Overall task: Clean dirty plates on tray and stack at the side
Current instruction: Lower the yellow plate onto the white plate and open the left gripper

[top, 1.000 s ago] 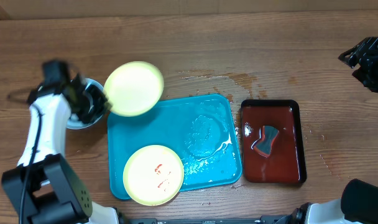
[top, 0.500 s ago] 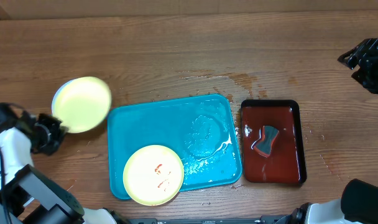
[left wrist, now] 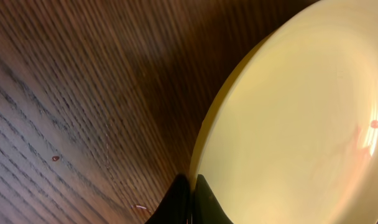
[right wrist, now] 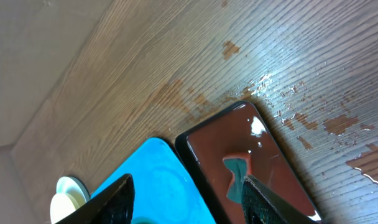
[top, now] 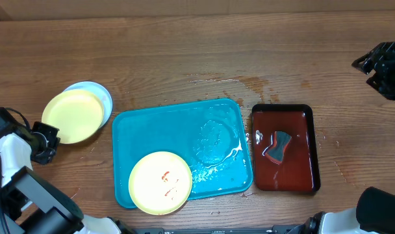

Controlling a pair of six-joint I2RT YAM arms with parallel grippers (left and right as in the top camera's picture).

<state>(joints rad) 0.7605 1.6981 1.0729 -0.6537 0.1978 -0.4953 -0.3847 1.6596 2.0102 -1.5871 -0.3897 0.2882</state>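
My left gripper (top: 49, 135) is shut on the rim of a pale yellow plate (top: 70, 116) at the table's left side. That plate overlaps a mint-white plate (top: 100, 92) lying on the wood; whether they touch I cannot tell. In the left wrist view the yellow plate (left wrist: 301, 118) fills the right half, its edge pinched by my left gripper (left wrist: 193, 182). A second yellow plate (top: 160, 182) with red smears lies on the turquoise tray (top: 184, 127) at its front left. My right gripper (top: 374, 65) hovers open at the far right, empty (right wrist: 188, 180).
A dark red-brown tray (top: 295, 162) holding a grey-green sponge (top: 279, 144) stands right of the turquoise tray. Water pools in the turquoise tray's right half (top: 217, 146). Wet patches mark the wood behind both trays (top: 240, 82).
The left gripper has carried the yellow plate from over the turquoise tray's back left corner leftward to above the mint-white plate. The right arm has not moved.
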